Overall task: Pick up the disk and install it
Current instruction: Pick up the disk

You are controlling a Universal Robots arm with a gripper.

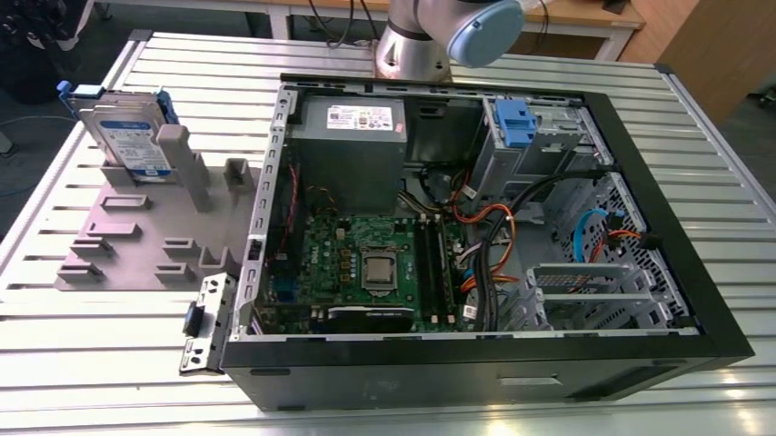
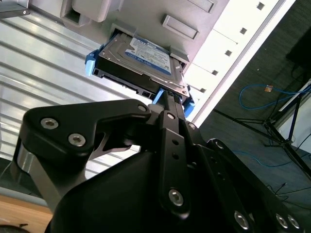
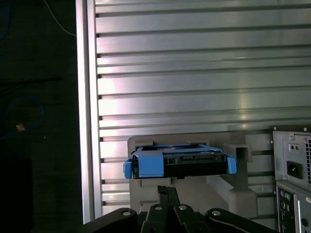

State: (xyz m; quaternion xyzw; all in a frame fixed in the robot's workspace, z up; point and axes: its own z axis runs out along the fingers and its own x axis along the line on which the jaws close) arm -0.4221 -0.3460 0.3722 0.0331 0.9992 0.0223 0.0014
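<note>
Slatted aluminium table (image 1: 109,363) — hard disk (image 1: 127,136) upright in a grey fixture (image 1: 145,236) near one corner, gripper (image 3: 167,191) close by — jaws closed, empty.

- You see the arm (image 1: 442,36) cut off by the exterior view's upper edge
- Lower end of the disk (image 1: 125,136) is hidden in the grey holder (image 1: 122,236)
- Second wrist view: the gripper (image 2: 166,97) covers part of your disk's near edge
- First wrist view: the computer case (image 3: 294,179) is cut by the frame edge
</note>
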